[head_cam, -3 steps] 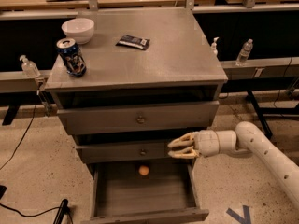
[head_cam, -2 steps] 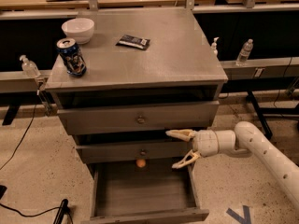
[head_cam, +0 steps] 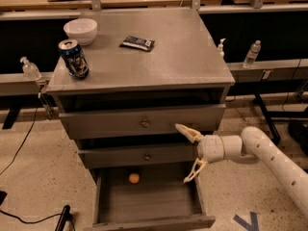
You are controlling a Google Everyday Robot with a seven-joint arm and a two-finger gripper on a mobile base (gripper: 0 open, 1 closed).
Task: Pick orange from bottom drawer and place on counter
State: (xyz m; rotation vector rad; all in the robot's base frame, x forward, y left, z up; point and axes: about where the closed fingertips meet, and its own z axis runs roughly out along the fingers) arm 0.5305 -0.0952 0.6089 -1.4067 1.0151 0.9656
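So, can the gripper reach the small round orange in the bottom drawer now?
Probably yes. The deep grey bottom drawer is pulled out, nothing covers the small round orange near its back, and the open gripper hangs just above the drawer's right side.

No word, brand or number can be read anywhere. The can (head_cam: pixel 73 57) on the worktop (head_cam: pixel 168 61) carries blue print, too blurred to read. The dark packet (head_cam: pixel 137 43) shows only pale marks. A blue tape mark (head_cam: pixel 246 221) lies on the floor. The gripper (head_cam: pixel 181 153) hangs before the right end of the middle drawer (head_cam: pixel 139 155), jaws spread wide.
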